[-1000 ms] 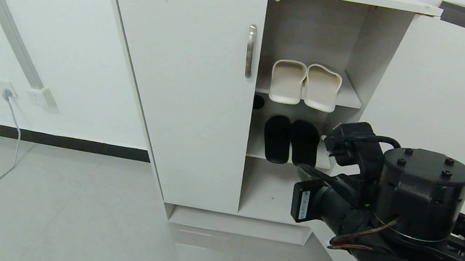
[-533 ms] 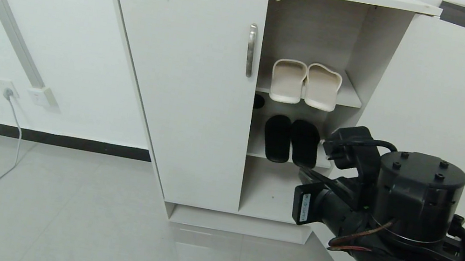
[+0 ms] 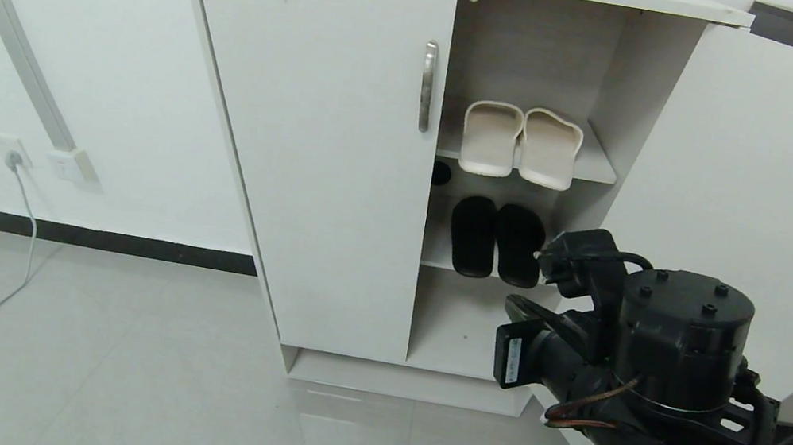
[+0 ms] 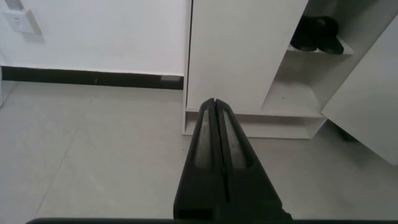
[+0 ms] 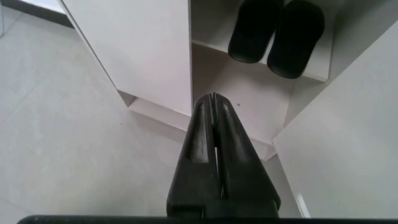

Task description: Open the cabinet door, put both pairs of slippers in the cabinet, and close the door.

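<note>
No text, number or sign clear enough to read. One small white label [image 3: 512, 359] on the right arm [image 3: 672, 357], facing left, low in front of the cabinet [image 3: 294, 157]; print on it too small to make out.

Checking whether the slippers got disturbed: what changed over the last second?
The right arm slid lower and toward the robot's left; its shut pincer holds nothing. The beige slippers on the upper shelf, black slippers below and open white cabinet door stayed put.
</note>
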Available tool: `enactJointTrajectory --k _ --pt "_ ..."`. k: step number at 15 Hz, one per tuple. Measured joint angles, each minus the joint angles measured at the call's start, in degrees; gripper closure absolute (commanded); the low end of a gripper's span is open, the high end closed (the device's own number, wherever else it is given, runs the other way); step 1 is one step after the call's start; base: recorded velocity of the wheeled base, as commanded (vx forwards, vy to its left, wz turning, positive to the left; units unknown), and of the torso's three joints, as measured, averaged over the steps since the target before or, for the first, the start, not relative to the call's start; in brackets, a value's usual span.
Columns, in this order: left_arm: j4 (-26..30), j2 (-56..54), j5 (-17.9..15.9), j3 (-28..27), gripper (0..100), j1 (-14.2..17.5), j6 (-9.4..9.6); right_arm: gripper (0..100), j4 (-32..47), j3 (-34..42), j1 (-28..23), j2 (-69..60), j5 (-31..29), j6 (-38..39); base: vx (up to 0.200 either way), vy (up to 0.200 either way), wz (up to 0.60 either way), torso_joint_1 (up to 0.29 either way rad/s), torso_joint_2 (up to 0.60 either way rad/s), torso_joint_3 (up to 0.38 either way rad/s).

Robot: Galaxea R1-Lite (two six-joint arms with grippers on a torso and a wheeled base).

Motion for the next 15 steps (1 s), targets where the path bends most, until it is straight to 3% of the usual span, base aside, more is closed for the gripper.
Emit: enactJointTrajectory --k 4,15 --pt "0.02 0.00 -0.02 0.05 100 -0.05 -0.02 100 0.33 0.11 -0.05 0.66 0.00 -0.02 0.000 0.000 0.00 0.022 -0.22 -0.328" --pt "-0.02 0.00 0.01 0.00 100 -0.02 0.00 100 -0.05 0.17 -0.73 1.65 -0.02 -0.02 0.000 0.000 0.00 0.105 -0.49 -0.346"
